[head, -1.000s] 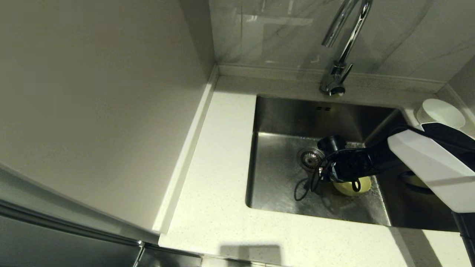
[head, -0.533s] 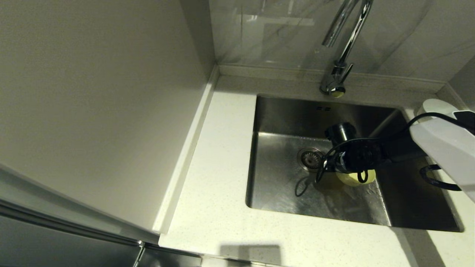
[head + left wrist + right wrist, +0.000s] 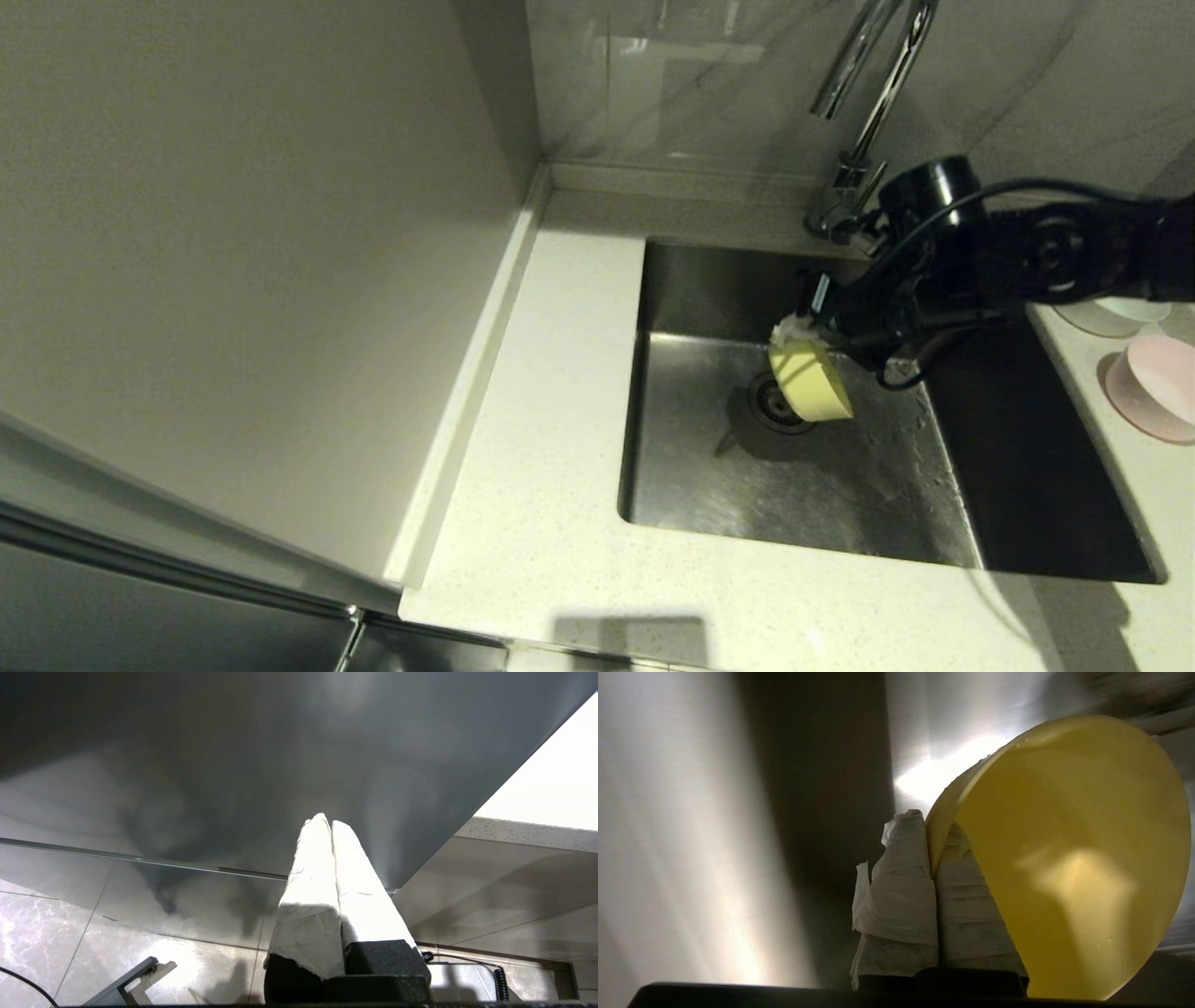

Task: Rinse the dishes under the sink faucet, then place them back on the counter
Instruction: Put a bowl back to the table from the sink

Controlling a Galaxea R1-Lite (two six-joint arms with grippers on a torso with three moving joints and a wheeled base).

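My right gripper [image 3: 795,333] is shut on the rim of the pale yellow bowl [image 3: 810,381], holding it tipped on edge in the air over the sink [image 3: 709,467], above the drain strainer [image 3: 771,411] and below the chrome faucet [image 3: 864,93]. The right wrist view shows my right gripper [image 3: 930,830] pinching the yellow bowl [image 3: 1069,858] by its rim, one taped finger inside, one outside. The pink bowl [image 3: 1158,385] and the white bowl [image 3: 1116,315] stand on the counter [image 3: 551,448] to the right of the sink. My left gripper [image 3: 327,821] is shut and empty, parked away from the sink.
A beige cabinet side [image 3: 233,261] rises along the counter's left edge. Grey marble-look wall panels [image 3: 709,84] stand behind the faucet. The faucet's thin lever [image 3: 868,245] sits right beside my right wrist. A strip of counter runs along the sink's front edge.
My right gripper lifted the yellow bowl off the sink floor, up and toward the faucet, tipping it on edge. The right arm swung back, uncovering the pink bowl on the counter.
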